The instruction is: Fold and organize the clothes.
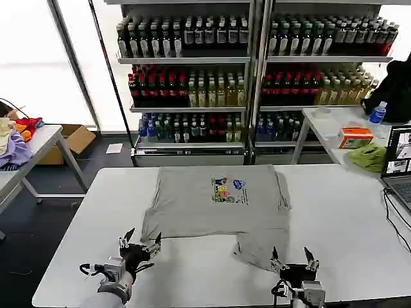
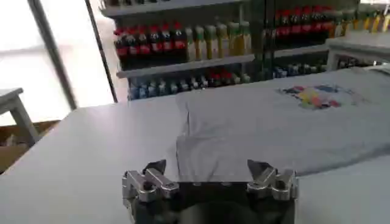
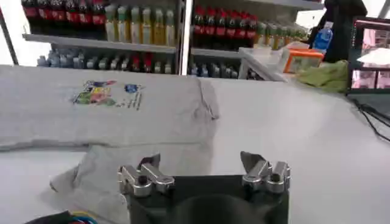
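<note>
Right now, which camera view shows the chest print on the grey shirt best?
The head view: the chest print lies flat on the grey shirt, seen from above. Both wrist views show it closer, but at a slant.

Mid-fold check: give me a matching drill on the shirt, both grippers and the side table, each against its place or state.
1. light grey cotton T-shirt
2. left gripper
3. right gripper
4. orange box

a. open, by the shirt's near right flap
b. on the side table
c. open, at the shirt's near left corner
d. spread print-up on the white table

Pairs: 1-d, 2-c, 3-a, 4-b
</note>
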You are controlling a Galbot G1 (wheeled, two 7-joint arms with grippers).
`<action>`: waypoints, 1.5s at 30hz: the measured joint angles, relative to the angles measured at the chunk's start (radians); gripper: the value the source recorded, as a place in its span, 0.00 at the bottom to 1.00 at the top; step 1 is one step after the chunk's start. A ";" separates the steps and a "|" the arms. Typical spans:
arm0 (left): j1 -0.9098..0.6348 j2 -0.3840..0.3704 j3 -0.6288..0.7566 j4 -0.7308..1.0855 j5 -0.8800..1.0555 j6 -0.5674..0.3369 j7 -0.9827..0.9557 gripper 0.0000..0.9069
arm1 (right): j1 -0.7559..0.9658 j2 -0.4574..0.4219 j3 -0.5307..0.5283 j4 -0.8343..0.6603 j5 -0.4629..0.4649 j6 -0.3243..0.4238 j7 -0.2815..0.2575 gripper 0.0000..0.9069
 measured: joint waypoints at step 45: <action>-0.042 0.006 0.013 0.103 -0.070 -0.003 0.002 0.01 | 0.013 0.044 -0.076 -0.142 -0.038 0.069 0.022 0.00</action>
